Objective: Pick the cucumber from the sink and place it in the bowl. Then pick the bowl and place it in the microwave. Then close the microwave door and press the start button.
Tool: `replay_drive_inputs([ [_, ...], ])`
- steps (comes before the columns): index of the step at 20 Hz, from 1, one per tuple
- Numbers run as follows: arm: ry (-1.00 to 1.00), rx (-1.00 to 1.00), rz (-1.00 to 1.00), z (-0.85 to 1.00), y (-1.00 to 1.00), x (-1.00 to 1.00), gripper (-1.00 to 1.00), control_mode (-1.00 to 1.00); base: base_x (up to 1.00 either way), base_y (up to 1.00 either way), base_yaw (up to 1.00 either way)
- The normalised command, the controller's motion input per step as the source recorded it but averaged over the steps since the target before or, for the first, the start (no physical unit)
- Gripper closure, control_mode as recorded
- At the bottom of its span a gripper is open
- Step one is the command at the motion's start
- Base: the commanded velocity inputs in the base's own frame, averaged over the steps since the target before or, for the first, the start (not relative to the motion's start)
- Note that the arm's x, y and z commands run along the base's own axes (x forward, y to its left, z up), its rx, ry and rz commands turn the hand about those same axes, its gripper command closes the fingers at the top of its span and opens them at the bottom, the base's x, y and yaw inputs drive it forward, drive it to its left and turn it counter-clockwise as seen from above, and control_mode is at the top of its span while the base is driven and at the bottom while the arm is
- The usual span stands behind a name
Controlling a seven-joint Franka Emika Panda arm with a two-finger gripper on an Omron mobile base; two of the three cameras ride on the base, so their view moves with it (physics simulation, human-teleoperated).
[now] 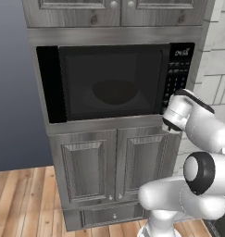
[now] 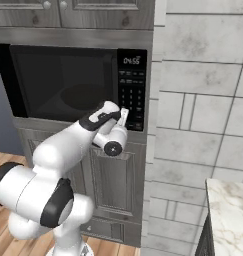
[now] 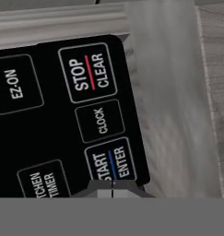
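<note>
Bowl (image 1: pixel 115 91) inside one shut microwave (image 1: pixel 109 83)

1. One microwave (image 1: pixel 114 83), with one closed microwave door (image 1: pixel 104 83).
2. One bowl (image 1: pixel 115 91), dimly visible behind the glass.
3. One button panel (image 2: pixel 131 90).
4. Two lower cabinet doors (image 1: pixel 84 164).
5. Five labelled buttons (image 3: pixel 90 73) in the hand view.
6. One drawer (image 1: pixel 114 215) below the cabinets.

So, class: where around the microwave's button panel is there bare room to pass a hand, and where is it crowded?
Bare: the pale tiled wall right of the black button panel, and the grey wooden cabinet doors below. Crowded: the panel's lower left corner, where the shut two-finger gripper sits at the START/ENTER button.
</note>
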Motion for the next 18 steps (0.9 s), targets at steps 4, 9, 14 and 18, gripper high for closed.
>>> replay_drive_inputs([
  [4,0.00,0.00,0.00,0.00,0.00,0.37,1.00,-1.00,0.00,0.00,0.00],
  [9,0.00,0.00,0.00,0.00,-0.12,0.35,1.00,-1.00,0.00,0.00,0.00],
  [14,0.00,0.00,0.00,0.00,-0.20,0.10,1.00,-1.00,0.00,0.00,0.00],
  [18,-0.01,0.00,0.00,0.00,-0.03,0.00,1.00,-1.00,0.00,0.00,0.00],
])
